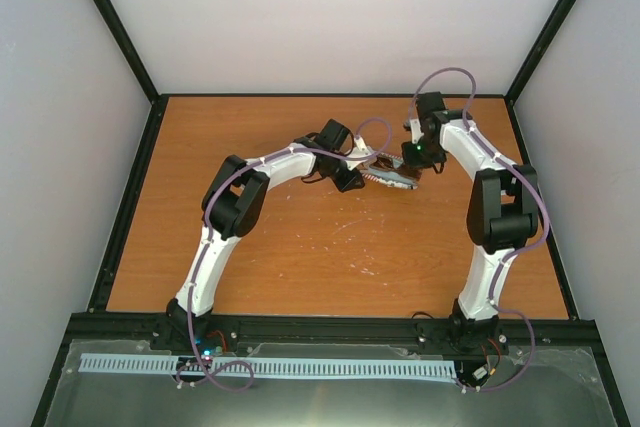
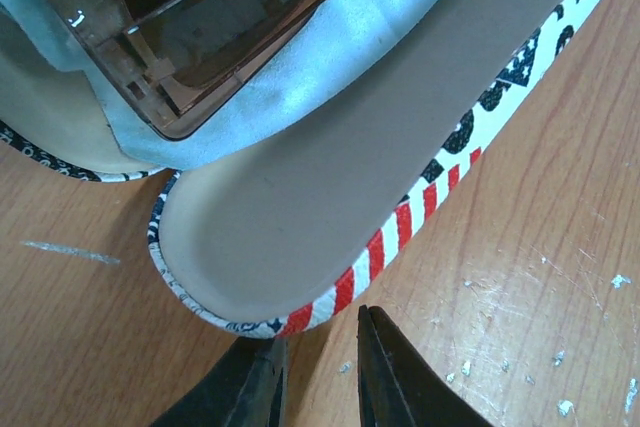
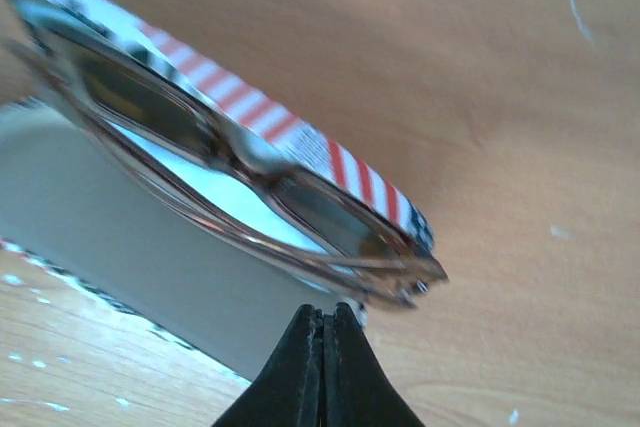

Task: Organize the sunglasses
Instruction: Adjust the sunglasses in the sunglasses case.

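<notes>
the table (image 1: 300, 267) is of orange-brown wood, with small white scratches and specks on it. a black frame (image 1: 128, 197) runs along its edges and goes up in the far corners. plain pale grey walls (image 1: 330, 17) stand on three sides. at the near edge lies a grey metal plate (image 1: 330, 402) with a white slotted strip (image 1: 300, 368) across it. the light is soft and even.

Counts:
- 1 sunglasses (image 2: 200, 37), lying in the case (image 2: 330, 197).
- 1 case, flag print.
- 1 light blue cloth (image 2: 330, 57), inside the case under the sunglasses.
- 2 grippers: left gripper (image 2: 318, 339) and right gripper (image 3: 322, 313), both just beside the case.
- 1 table (image 1: 330, 247), under the case.
</notes>
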